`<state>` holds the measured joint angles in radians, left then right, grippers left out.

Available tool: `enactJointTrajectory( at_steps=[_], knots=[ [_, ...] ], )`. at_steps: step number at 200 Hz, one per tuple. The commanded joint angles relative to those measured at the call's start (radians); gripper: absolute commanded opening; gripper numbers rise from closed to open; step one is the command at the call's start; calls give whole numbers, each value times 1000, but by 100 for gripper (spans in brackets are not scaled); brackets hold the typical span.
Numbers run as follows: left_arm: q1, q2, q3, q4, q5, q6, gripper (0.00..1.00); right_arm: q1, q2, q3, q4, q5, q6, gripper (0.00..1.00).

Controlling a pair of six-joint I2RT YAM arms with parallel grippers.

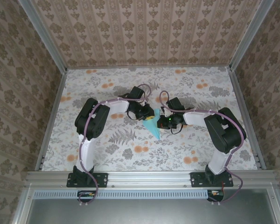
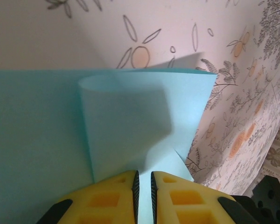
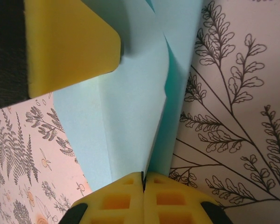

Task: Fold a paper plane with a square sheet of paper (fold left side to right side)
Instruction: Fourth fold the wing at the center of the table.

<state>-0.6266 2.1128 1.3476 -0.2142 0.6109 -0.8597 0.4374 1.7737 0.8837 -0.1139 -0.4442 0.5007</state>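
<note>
Lying at middle of floral-print table (image 1: 200, 140): thin cyan paper (image 1: 152, 127), folded into a sharp-tipped wedge, one flap curled. Under left gripper (image 2: 143, 186), yellow jaws nearly together. Nipped at crease by right gripper (image 3: 143, 179), fully closed.

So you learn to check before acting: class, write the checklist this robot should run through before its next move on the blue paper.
1. Right gripper shut on the paper: ok.
2. Left gripper pinching the paper: not ok, jaws a little apart.
3. Folded flap lying flat: not ok, it bows up.
4. Edges matched along the fold: cannot tell.
</note>
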Motion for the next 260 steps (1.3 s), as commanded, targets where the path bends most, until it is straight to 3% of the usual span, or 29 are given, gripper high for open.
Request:
enactJointTrajectory(
  at_steps=[1, 61, 117, 186, 260],
  knots=[
    [11, 10, -42, -18, -19, 18, 17, 2, -15, 23, -54, 36, -2, 11],
    [11, 10, -74, -13, -29, 16, 17, -7, -165, 54, -163, 62, -26, 31],
    [10, 7, -71, -20, -31, 21, 16, 58, -176, 55, -158, -63, 2, 27],
    [10, 7, -65, -27, -31, 21, 16, 110, -41, 99, -156, -72, 12, 26],
    [10, 9, -65, -28, -32, 25, 16, 112, -6, 98, -223, -21, -23, 26]
  ],
)
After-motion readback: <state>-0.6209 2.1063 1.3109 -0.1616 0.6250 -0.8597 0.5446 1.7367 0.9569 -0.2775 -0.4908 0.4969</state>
